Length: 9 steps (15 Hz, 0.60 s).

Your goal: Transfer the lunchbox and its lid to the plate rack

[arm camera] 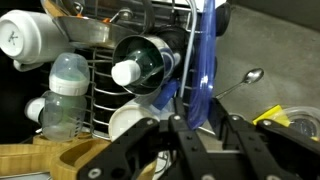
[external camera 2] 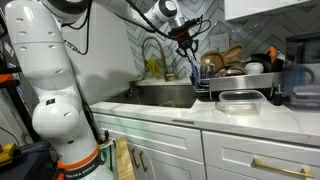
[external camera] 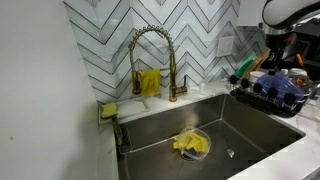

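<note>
The bluish-purple translucent lunchbox [arm camera: 200, 60] stands on edge at the side of the black wire plate rack [arm camera: 100, 80], next to the sink. My gripper [arm camera: 200, 125] reaches down over it, and its two fingers are partly open at the lunchbox's top edge. In an exterior view the lunchbox [external camera: 278, 92] sits at the rack [external camera: 262, 100] under my gripper [external camera: 283, 55]. From the other side, my gripper [external camera 2: 187, 45] hangs over the rack's near end [external camera 2: 225, 72]. I cannot tell which item is the lid.
The rack holds baby bottles [arm camera: 65, 95], a white bottle [arm camera: 30, 40] and a dark cup [arm camera: 140, 62]. A spoon [arm camera: 245, 78] and a clear dish with a yellow sponge [external camera: 192, 145] lie in the steel sink [external camera: 160, 135]. The brass faucet [external camera: 175, 70] stands behind it. A clear container [external camera 2: 240, 98] sits on the counter.
</note>
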Motion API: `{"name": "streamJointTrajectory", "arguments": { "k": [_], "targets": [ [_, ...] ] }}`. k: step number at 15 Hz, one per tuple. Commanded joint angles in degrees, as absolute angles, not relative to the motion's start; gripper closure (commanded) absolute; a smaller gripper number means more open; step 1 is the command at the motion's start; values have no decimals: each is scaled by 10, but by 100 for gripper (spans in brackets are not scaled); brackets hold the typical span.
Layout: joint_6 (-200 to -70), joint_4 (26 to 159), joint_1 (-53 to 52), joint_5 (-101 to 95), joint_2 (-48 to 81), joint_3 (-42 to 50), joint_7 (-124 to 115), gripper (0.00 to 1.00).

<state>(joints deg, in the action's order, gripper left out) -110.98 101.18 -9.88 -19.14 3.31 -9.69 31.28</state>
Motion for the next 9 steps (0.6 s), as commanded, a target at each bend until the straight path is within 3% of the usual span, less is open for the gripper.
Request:
{"name": "streamJointTrajectory", "arguments": {
  "k": [1,6,9],
  "targets": [
    [-1123,1021,-100,-196,34,-100,301,36],
    [-1129,1021,-100,-193,34,-101,300,1],
    [-1122,1020,-97,-181,25,-99,294,0]
  ]
}}
